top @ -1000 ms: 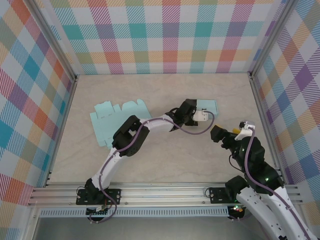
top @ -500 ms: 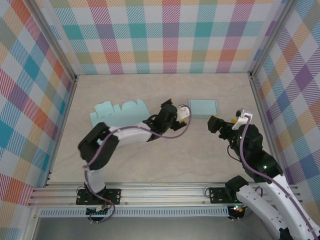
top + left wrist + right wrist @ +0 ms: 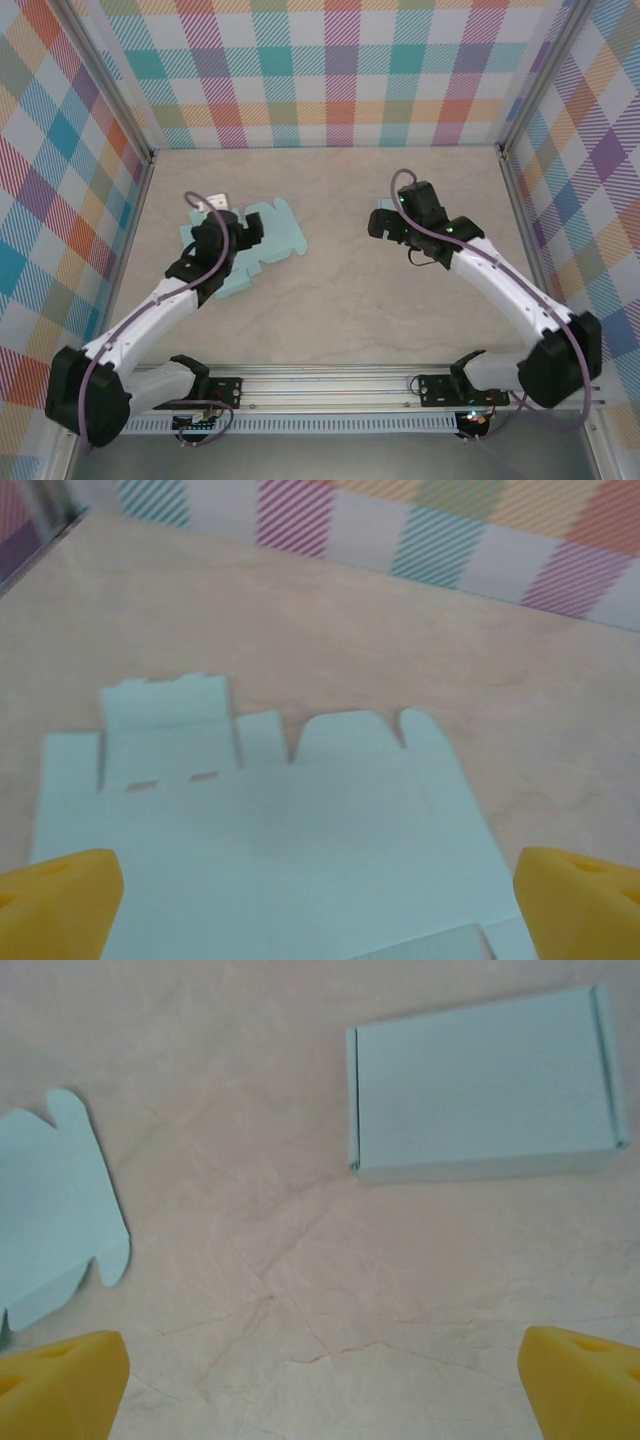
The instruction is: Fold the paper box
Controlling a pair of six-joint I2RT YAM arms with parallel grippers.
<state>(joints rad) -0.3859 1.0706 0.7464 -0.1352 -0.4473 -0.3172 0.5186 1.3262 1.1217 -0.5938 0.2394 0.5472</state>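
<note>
Plaid walls in pastel checks close around a beige marbled table. On it, left of centre in the top view, a pale blue flat box blank lies unfolded, its tabs and slots pointing to the back wall. The left gripper hovers over this blank, released, its 2 yellow fingertips spread wide with nothing between them. At upper right of the right wrist view sits 1 folded box, closed and well apart from the blank. The right gripper hangs above it, also released and empty. Folding of the blank looks not yet begun; next, a flap edge likely needs pinching and lifting along its crease. No brand, label or writing is readable.
</note>
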